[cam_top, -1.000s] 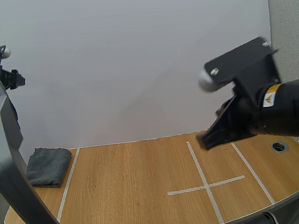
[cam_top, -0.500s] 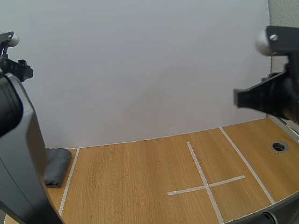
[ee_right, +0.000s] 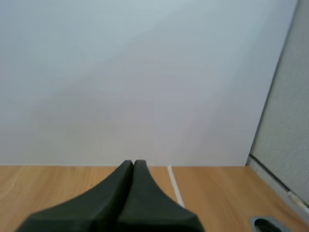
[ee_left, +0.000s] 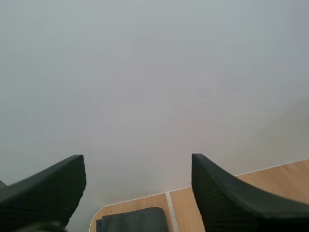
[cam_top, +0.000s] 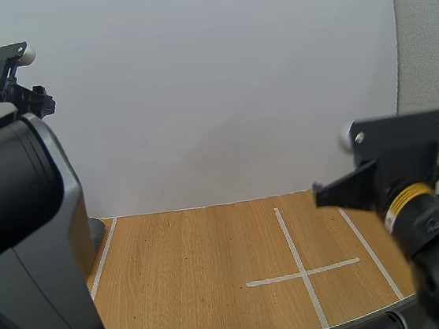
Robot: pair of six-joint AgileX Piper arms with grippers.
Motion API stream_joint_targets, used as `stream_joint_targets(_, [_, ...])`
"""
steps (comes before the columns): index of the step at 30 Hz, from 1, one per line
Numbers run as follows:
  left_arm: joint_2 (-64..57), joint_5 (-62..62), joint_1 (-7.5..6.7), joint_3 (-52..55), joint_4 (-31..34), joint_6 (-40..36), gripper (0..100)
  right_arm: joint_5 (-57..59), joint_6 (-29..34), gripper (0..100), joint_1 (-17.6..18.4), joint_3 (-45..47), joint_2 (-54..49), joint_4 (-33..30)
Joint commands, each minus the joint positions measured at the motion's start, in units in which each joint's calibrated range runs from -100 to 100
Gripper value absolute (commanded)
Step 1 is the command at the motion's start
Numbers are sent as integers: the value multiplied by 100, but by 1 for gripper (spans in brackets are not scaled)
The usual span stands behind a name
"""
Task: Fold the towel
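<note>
A dark grey towel [ee_left: 133, 220] lies folded on the wooden table, at its left end beyond a white tape line. In the high view my left arm covers it, apart from a sliver of the towel [cam_top: 97, 228]. My left gripper [cam_top: 44, 101] is raised high above the table's left side. Its fingers [ee_left: 48, 186] stand wide apart with nothing between them, so it is open. My right gripper [cam_top: 318, 195] hovers over the table's right part, pointing left. In the right wrist view the right gripper [ee_right: 133, 164] is shut, one dark wedge holding nothing.
White tape lines mark the table [cam_top: 201, 278]: a cross [cam_top: 301, 272] right of centre and a slanted line [cam_top: 103, 257] near the towel. A round cable hole [ee_right: 264, 224] sits at the table's right end. A white wall stands behind and a grey partition [cam_top: 431, 69] at the right.
My right arm swung out to the right, then came down and back over the table's right side. My left arm shifted right and now covers nearly all of the towel.
</note>
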Motion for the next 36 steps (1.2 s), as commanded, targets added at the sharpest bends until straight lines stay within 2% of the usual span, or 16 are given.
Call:
stream_joint_targets(1, [-155, 51, -21, 27, -25, 13, 100, -589, 1, 0, 7, 441, -70, 51])
stream_joint_targets(6, [-361, 51, -21, 27, 29, -63, 100, -955, 12, 0, 7, 1092, -158, 201])
stream_joint_targets(10, [-515, 51, -21, 27, 41, -168, 100, -1718, 25, 0, 15, 1845, -158, 460])
stream_joint_targets(13, [-589, 51, -21, 27, 28, -256, 100, -1529, 25, 0, 48, 2148, -158, 460])
stream_joint_targets(17, [-643, 51, -21, 27, -16, -275, 100, -1529, 25, 0, 48, 2157, -158, 460])
stream_joint_targets(24, [-653, 51, -21, 27, -477, -326, 100, -1546, 25, 0, 118, 2157, -158, 460])
stream_joint_targets(26, [-668, 51, -108, 27, -395, -361, 100, -1546, 25, 0, 118, 2157, -158, 460])
stream_joint_targets(27, [-720, 51, -171, 40, -158, -361, 100, -1546, 25, 0, 118, 2157, -158, 460])
stream_joint_targets(28, [-784, 51, -262, 60, 11, -361, 100, -1546, 25, 0, 118, 2157, -158, 460])
stream_joint_targets(29, [-894, 51, -418, 93, 219, -361, 97, -1546, 25, 0, 118, 2157, -158, 460])
stream_joint_targets(30, [-982, 51, -554, 124, 440, -361, 82, -1546, 25, 0, 118, 2157, -158, 460])
stream_joint_targets(32, [-1187, -101, -935, 226, 1051, -459, 49, -1546, 25, 0, 118, 2157, -158, 460])
stream_joint_targets(35, [-1528, -1193, -1508, 507, 1654, -805, 2, -1546, 25, 0, 118, 2157, -158, 460])
stream_joint_targets(36, [-1663, -1439, -1652, 592, 1794, -944, 0, -1546, 25, 0, 118, 2157, -158, 460])
